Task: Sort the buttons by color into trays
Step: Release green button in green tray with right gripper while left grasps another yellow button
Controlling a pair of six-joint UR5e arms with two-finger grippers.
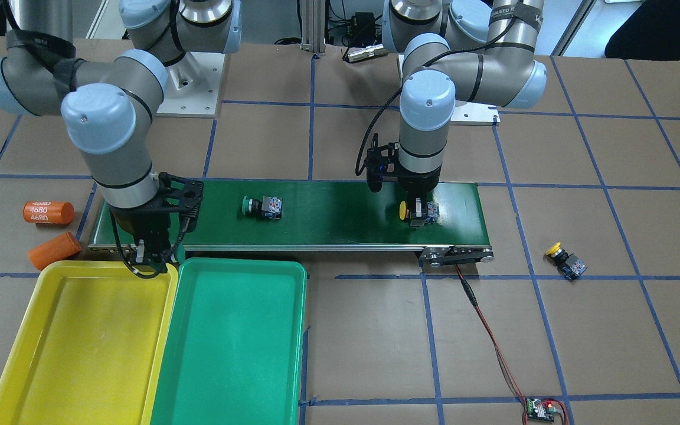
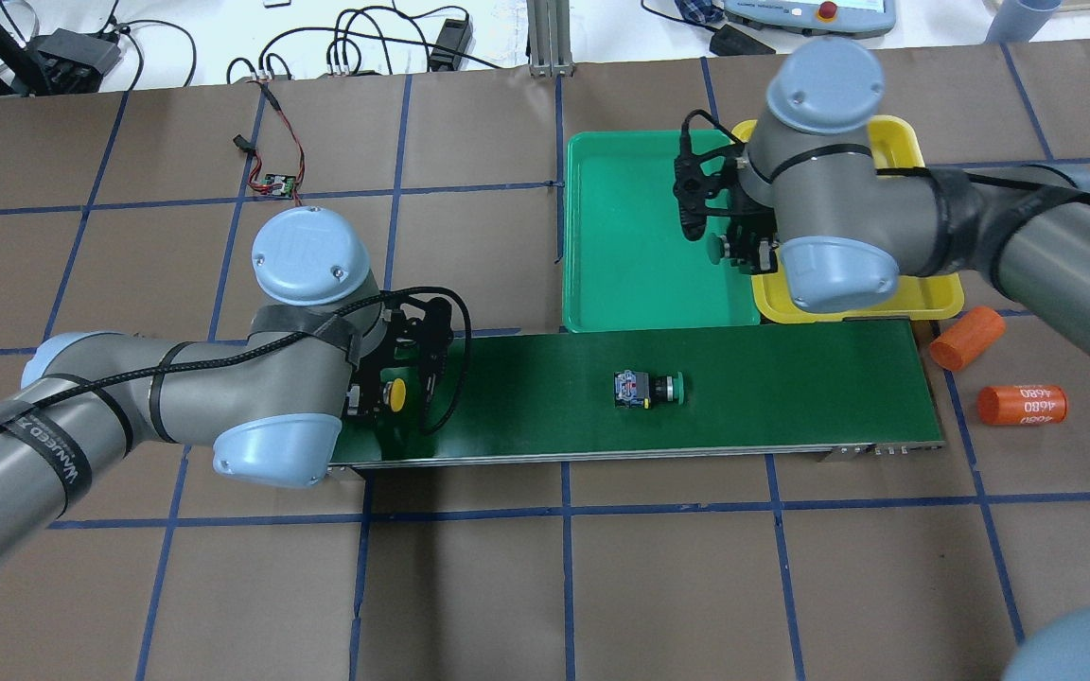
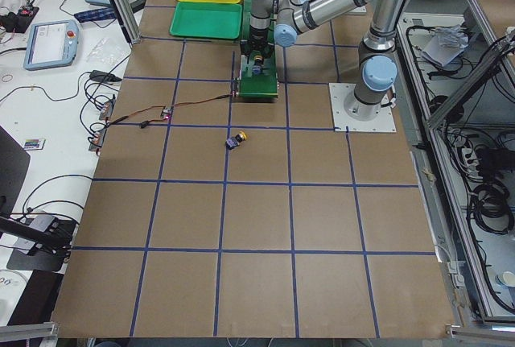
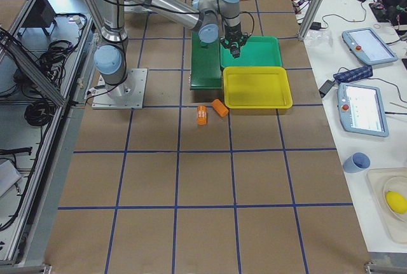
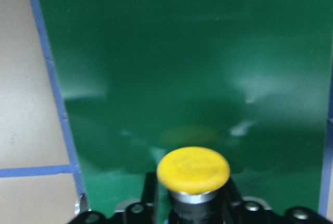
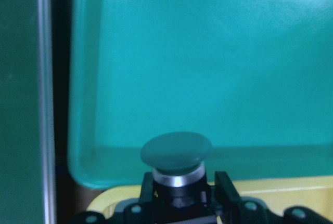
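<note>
Buttons are seen in four places. A yellow-capped button (image 1: 417, 212) is between the opening jaws of the left gripper (image 1: 415, 213) over one end of the dark-green conveyor belt (image 1: 328, 215); whether it touches the belt cannot be told. A green-capped button (image 2: 723, 249) is gripped by the jaws of the right gripper (image 2: 744, 253), held above the seam where the green tray (image 2: 640, 284) and the yellow tray (image 2: 923, 301) meet, its cap over the green tray. A second green button (image 1: 263, 207) lies on its side mid-belt. A second yellow button (image 1: 565, 260) lies on the desk (image 1: 611, 330) beyond the belt's end, well apart from the trays. Two orange cylinders (image 1: 48, 212) rest on the desk beside the belt's other end.
</note>
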